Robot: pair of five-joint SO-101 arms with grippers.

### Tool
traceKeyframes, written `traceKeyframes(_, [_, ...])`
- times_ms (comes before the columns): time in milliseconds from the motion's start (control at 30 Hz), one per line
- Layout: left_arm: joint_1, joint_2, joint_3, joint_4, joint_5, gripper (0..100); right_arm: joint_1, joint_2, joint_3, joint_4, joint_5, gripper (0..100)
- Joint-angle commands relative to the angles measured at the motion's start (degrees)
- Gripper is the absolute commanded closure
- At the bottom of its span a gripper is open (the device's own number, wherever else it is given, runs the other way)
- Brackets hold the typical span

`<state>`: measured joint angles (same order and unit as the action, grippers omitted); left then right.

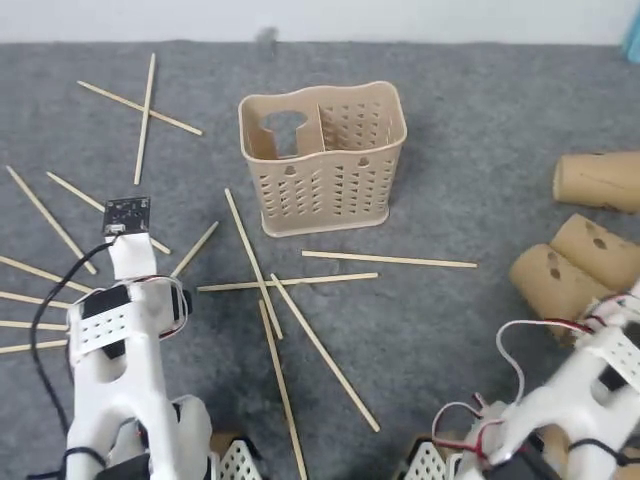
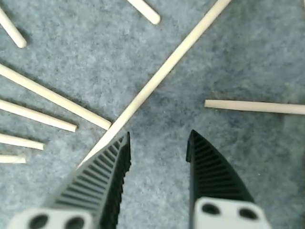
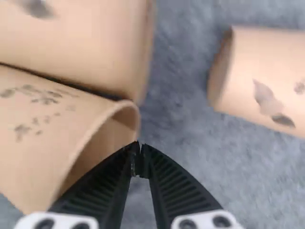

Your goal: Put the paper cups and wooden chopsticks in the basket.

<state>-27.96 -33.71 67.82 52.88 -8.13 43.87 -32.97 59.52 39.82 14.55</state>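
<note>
The beige slotted basket [image 1: 322, 160] stands upright at the back middle. Wooden chopsticks [image 1: 255, 265] lie scattered over the grey carpet, left and centre. Three paper cups [image 1: 600, 180] [image 1: 603, 250] [image 1: 548, 280] lie on their sides at the right. My left gripper [image 2: 157, 143] hangs open just above the carpet, one fingertip [image 2: 119, 148] at the end of a slanting chopstick [image 2: 162, 74]. My right gripper [image 3: 137, 149] is shut, its tips pinching the rim of a lying paper cup [image 3: 52, 143]. Two more cups [image 3: 71, 43] [image 3: 262, 93] lie just beyond.
The left arm [image 1: 115, 350] stands at the front left, the right arm [image 1: 590, 380] at the front right beside the cups. Open carpet lies between the basket and the cups, crossed by one chopstick [image 1: 390, 260].
</note>
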Motion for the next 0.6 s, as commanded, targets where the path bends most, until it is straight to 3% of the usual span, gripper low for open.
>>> traceKeyframes(0, [0.26,-1.76,-0.04,-1.05,-0.53,82,-5.93,-6.11,-1.67,-2.33,-2.81,99.0])
traceKeyframes(300, [0.18,-1.76,-0.04,-1.14,-0.53,82,-20.44,-6.46,-1.76,-13.67,-6.15,99.0])
traceKeyframes(567, [0.18,-1.76,-0.04,-1.14,-0.53,82,-25.36,4.53,-14.07,-5.23,-8.26,98.9])
